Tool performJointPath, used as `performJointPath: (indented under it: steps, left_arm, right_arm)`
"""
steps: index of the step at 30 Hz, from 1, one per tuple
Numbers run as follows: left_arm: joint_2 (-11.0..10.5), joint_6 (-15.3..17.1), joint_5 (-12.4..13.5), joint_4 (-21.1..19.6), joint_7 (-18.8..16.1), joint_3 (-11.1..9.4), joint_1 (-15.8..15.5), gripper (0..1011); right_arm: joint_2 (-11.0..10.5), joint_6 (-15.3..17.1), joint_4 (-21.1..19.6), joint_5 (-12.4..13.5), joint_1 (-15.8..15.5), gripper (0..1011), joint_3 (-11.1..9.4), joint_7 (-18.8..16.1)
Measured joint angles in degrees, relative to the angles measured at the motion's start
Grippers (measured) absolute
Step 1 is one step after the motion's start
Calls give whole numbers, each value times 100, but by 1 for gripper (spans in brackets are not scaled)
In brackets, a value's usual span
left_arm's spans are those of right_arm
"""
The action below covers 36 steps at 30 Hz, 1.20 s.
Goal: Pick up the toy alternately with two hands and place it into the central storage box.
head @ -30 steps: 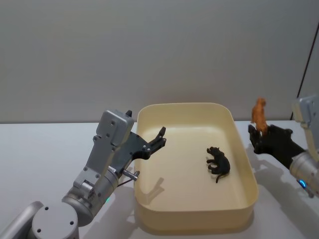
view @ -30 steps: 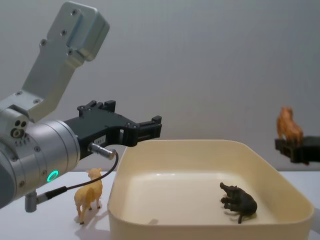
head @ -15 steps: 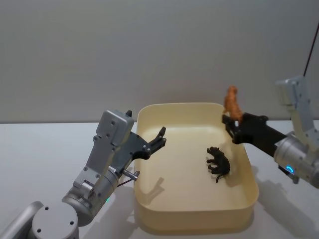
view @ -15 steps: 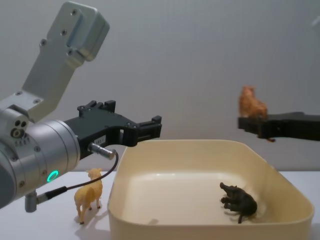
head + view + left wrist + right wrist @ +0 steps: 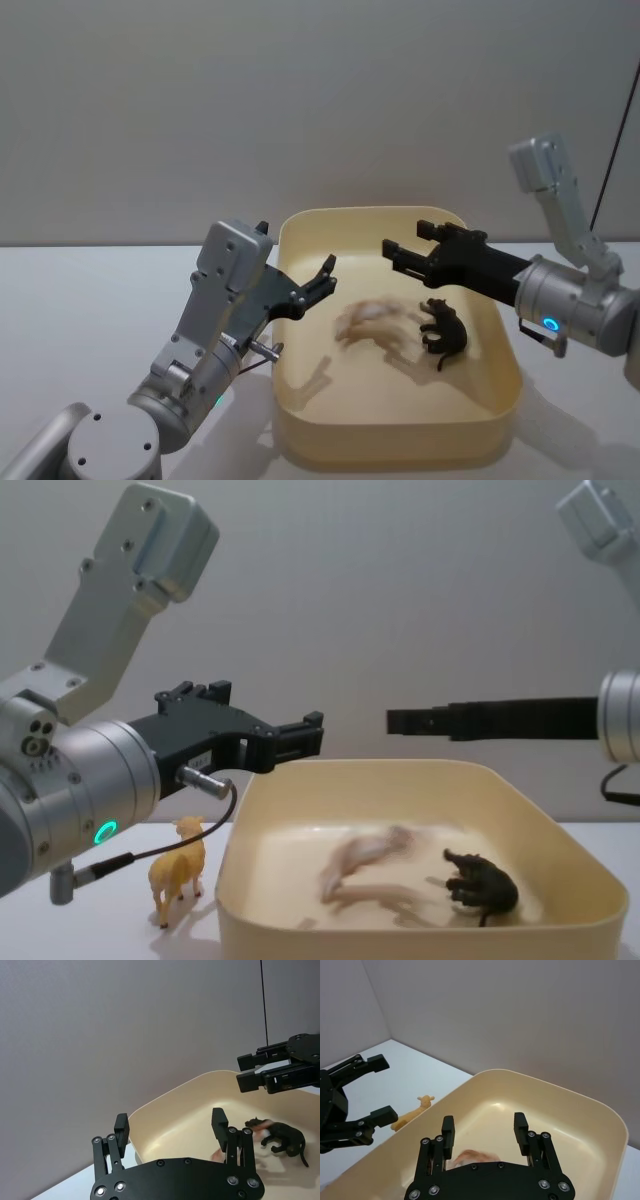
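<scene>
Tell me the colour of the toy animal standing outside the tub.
The toy animal is yellow-tan, clearest in chest view.

Arm links (image 5: pixel 205 330) silver-grey, boxy, with small recessed screws. Left end effector (image 5: pixel 325 277) and right end effector (image 5: pixel 404 246): black, flat fingers, silver screw heads on the base plate. Left wrist: green ring light (image 5: pixel 103 831), thin black cable (image 5: pixel 170 848). Right wrist: blue ring light (image 5: pixel 549 325).

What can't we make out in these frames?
- Orange toy: motion-blurred inside the storage box, head and chest views; pose, and whether airborne or resting, unclear.
- Yellow toy: head view, hidden behind the left arm.
- Dark toy: exact kind of animal unclear.
- Right claw: edge-on in chest view, opening unreadable there.
</scene>
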<state>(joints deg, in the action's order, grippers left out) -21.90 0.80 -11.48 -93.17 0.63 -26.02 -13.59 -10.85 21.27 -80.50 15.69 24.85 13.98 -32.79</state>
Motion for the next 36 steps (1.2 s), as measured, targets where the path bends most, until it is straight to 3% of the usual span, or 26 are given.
performJointPath:
  steps: [12, 24, 36]
  left_arm:
    - [0, 0, 0, 0, 0, 0, 0, 1001]
    - [0, 0, 0, 0, 0, 0, 0, 1001]
    - [0, 0, 0, 0, 0, 0, 0, 1001]
  right_arm:
    - [61, 195, 65, 74, 127, 1001, 55, -209]
    - [-130, 13, -170, 84, -45, 1001, -68, 75]
    - [-554, -398, -706, 110, -564, 1001, -371, 712]
